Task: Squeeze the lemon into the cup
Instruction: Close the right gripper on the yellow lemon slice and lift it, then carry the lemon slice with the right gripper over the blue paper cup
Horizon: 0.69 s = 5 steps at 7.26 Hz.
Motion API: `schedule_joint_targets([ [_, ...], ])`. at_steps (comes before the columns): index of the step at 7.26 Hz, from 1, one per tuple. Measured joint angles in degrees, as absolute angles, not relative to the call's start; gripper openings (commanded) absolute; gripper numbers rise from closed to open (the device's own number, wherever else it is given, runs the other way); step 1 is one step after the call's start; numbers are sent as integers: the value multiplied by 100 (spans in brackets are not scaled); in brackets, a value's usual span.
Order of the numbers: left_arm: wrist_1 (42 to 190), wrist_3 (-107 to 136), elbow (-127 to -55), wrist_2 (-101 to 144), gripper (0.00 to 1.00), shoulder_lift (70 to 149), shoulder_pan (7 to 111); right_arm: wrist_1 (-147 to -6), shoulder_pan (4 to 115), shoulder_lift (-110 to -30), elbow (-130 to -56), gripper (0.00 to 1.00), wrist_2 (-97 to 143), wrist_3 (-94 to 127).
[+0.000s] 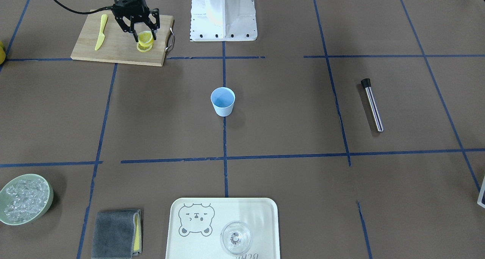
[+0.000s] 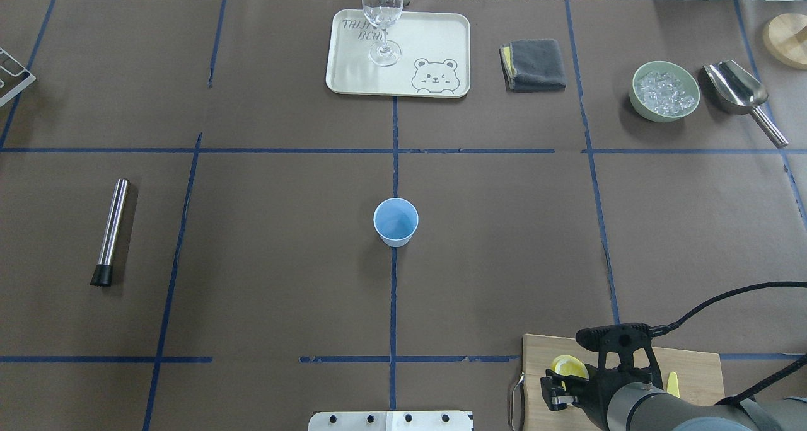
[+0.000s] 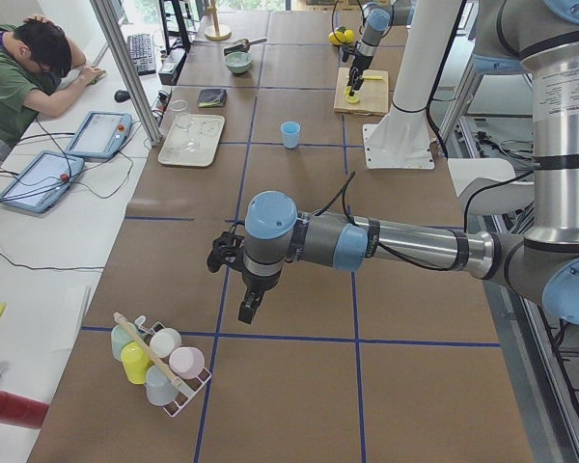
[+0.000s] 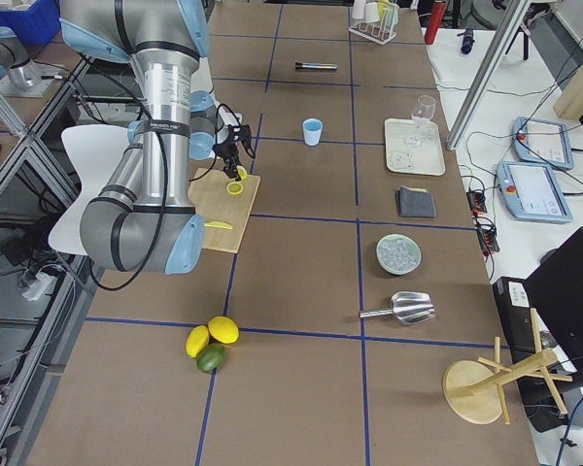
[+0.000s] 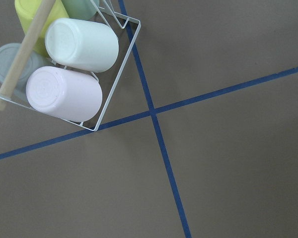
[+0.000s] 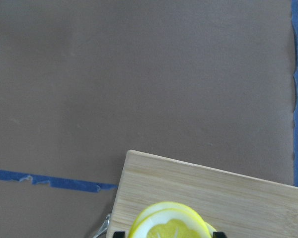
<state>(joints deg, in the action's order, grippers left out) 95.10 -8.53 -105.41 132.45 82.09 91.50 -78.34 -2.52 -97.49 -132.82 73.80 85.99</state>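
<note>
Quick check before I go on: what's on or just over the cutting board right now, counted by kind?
Lemon slices: 2
Yellow knife: 1
Total: 3

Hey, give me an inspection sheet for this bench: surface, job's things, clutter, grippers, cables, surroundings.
Surface: brown table with a blue tape grid.
Job's things: the lemon partly over a second slice on the cutting board; the cup upright mid-table, looks empty.
Clutter: yellow knife, steel tube, ice bowl, grey cloth, glass on tray, scoop, racked cups.
Grippers: right gripper, jaws on the lemon's edges; left gripper hovers near the racked cups, state unreadable.
Cables: black cable runs to the right arm.
Surroundings: person seated at a side desk.
</note>
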Motion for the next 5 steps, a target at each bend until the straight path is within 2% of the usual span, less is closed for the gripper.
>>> schedule_joint_targets([
  [3,9510,-852,-10529,13245,100,8206,9150,-8071,203,-9562,-13434,0,7839,8549],
  [5,9510,-853,-10508,13245,100,8199,9149,-8478,482,-9109,-13419,0,8082,8511],
])
